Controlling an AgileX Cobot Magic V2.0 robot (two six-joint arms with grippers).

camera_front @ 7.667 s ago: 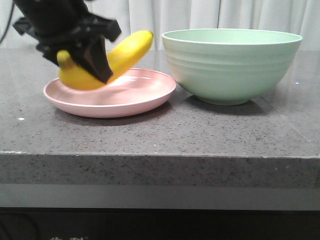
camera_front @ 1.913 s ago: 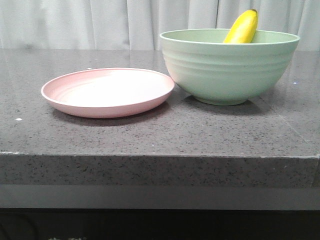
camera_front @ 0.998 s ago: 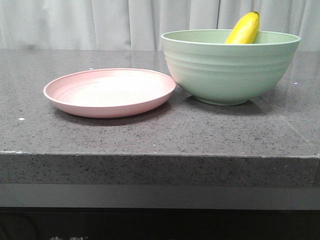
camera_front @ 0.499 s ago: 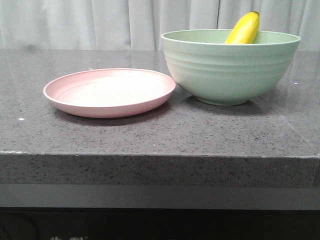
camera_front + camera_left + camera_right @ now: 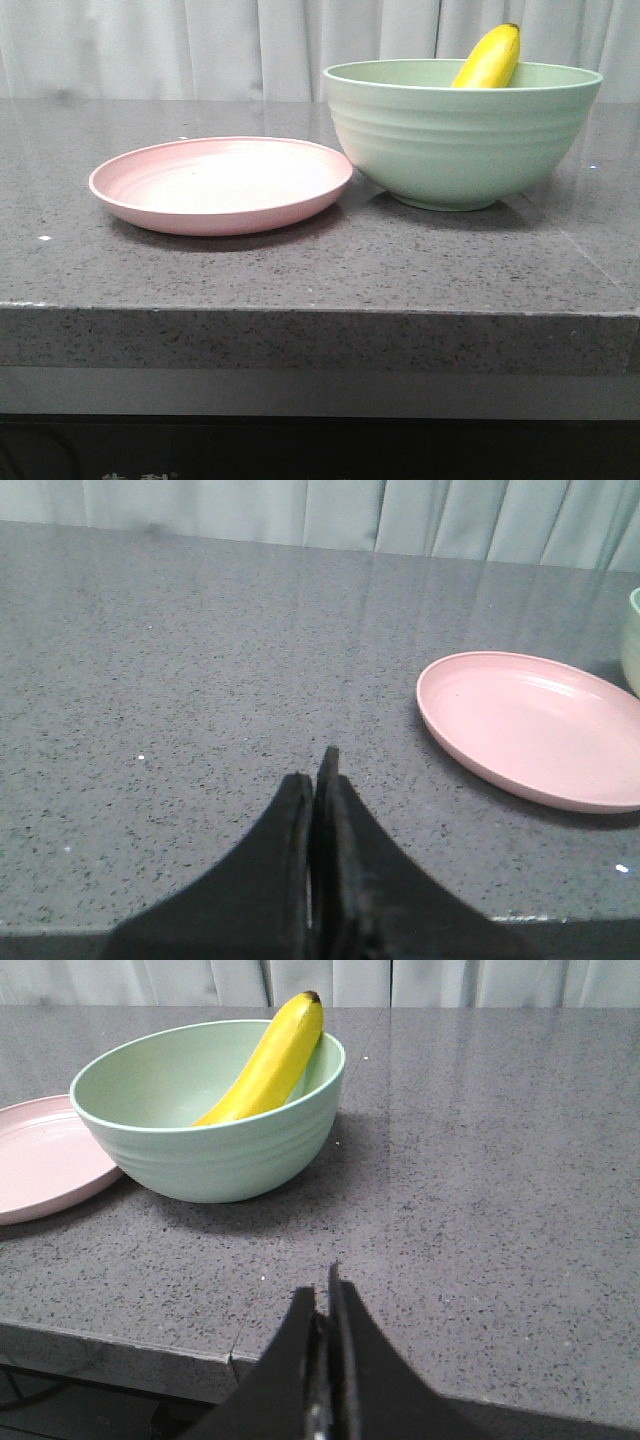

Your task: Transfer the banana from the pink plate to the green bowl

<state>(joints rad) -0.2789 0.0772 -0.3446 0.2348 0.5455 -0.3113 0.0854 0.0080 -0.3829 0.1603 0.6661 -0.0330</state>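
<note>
Grey speckled stone makes up the table (image 5: 300, 270), with pale curtains (image 5: 200, 45) hanging behind it. On it stands the green bowl (image 5: 462, 140), the biggest thing of the task, with the pink plate (image 5: 220, 185) just beside it on the robot's left, their edges very near or touching. The plate holds nothing. The banana (image 5: 268, 1060) lies inside the bowl, its long axis slanting up from the bowl's floor, its dark tip leaning on the rim and poking above it; in the front view only that upper end shows over the far rim.

Both arms are drawn back toward the near edge of the table, well apart from the bowl. The left gripper (image 5: 318, 780) has its fingers pressed together on nothing, with the plate off to its side and the bowl only just showing at the picture's edge. The right gripper (image 5: 325, 1295) likewise has its fingers together and empty, and looks toward the bowl with bare stone between.

By the look of things the transfer is done. Should the banana need touching again, the right arm seems the nearer one, and a grasp would have to come across the slanted fruit from above the rim.
</note>
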